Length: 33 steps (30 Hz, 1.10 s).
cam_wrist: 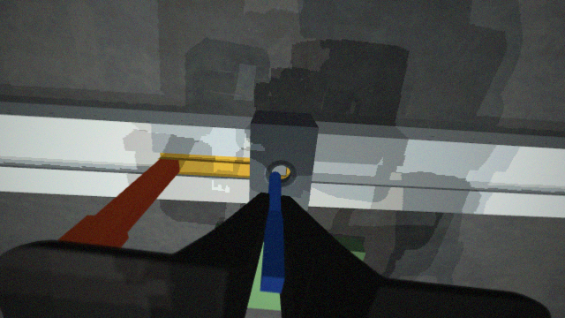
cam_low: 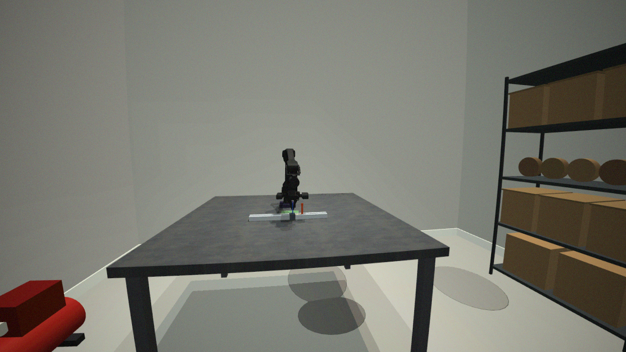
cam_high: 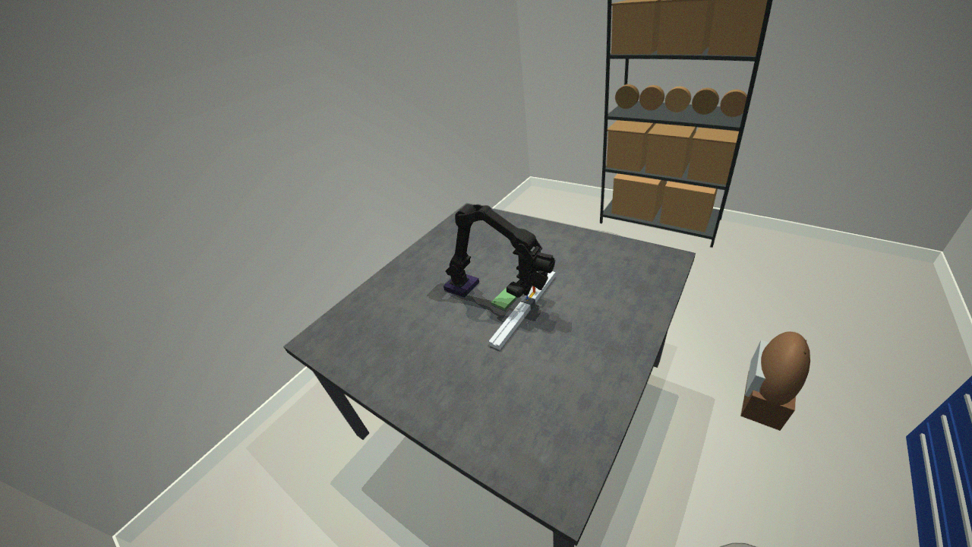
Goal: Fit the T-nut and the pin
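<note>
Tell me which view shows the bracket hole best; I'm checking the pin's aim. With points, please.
The wrist view: it looks down on the hole (cam_wrist: 281,172), with the blue pin's (cam_low: 292,206) (cam_wrist: 274,238) tip overlapping its edge. Exterior shows only the bracket's side; top shows it too small.

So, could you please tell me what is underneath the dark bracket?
The brass T-nut runs under the dark bracket in the rail's slot; a sliver shows through the hole. The bracket covers the rest.

A storeroom or workshop, by the look of it
Boxes fill the tall metal shelving beyond this plain worktable.
</note>
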Motion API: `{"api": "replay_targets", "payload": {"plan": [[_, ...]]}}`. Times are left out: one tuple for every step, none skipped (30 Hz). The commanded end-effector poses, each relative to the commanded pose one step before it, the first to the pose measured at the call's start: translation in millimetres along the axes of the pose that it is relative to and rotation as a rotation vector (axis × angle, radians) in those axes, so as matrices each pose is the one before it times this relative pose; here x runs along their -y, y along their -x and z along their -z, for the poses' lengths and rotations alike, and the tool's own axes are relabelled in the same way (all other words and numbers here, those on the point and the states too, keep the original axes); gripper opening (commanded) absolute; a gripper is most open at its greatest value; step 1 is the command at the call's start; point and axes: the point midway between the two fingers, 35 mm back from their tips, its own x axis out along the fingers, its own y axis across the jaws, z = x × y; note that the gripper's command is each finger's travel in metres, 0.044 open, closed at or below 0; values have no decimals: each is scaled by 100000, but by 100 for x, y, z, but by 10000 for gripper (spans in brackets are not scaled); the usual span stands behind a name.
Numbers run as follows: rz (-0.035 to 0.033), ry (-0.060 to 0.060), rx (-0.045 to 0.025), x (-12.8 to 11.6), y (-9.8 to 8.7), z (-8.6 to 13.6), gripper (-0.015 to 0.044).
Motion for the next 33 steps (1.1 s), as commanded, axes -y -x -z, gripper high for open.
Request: {"api": "replay_targets", "payload": {"plan": [[-253, -594, -391, -80, -468, 101, -150], [2, 9, -3, 10, -78, 4, -150], [2, 8, -3, 15, -71, 6, -150], [2, 7, -3, 18, -65, 8, -150], [3, 6, -3, 21, -59, 11, -150], [3, 5, -3, 23, -53, 14, -150], [3, 3, -3, 24, -49, 17, -150], [3, 2, -3, 29, -48, 20, -150], [3, 1, -3, 30, -44, 21, -150], [3, 0, -3, 34, -44, 22, -150], [3, -1, -3, 35, -39, 21, -150], [4, -2, -3, 38, -39, 21, -150], [4, -3, -3, 42, -39, 22, -150], [4, -4, -3, 46, -39, 21, -150], [5, -5, -3, 50, -39, 19, -150], [5, -7, -2, 52, -39, 14, -150], [4, -9, -2, 47, -37, 5, -150], [3, -13, 0, 34, -38, -8, -150], [-1, -2, 0, -4, -3, -5, -150], [-2, -3, 1, -14, -2, -10, -150], [-3, -4, 1, -27, -1, -15, -150], [-4, -8, 2, -37, 0, -19, -150], [-5, -6, 2, -42, 1, -20, -150], [-5, -4, 2, -42, 1, -19, -150], [-4, -3, 2, -40, 1, -18, -150], [-4, -2, 2, -36, 1, -17, -150], [-3, -3, 2, -31, 2, -18, -150], [49, -305, 719, 124, 100, -107, -150], [0, 0, 0, 0, 0, 0, -150], [0, 0, 0, 0, 0, 0, -150], [0, 0, 0, 0, 0, 0, -150], [0, 0, 0, 0, 0, 0, -150], [0, 0, 0, 0, 0, 0, -150]]}}
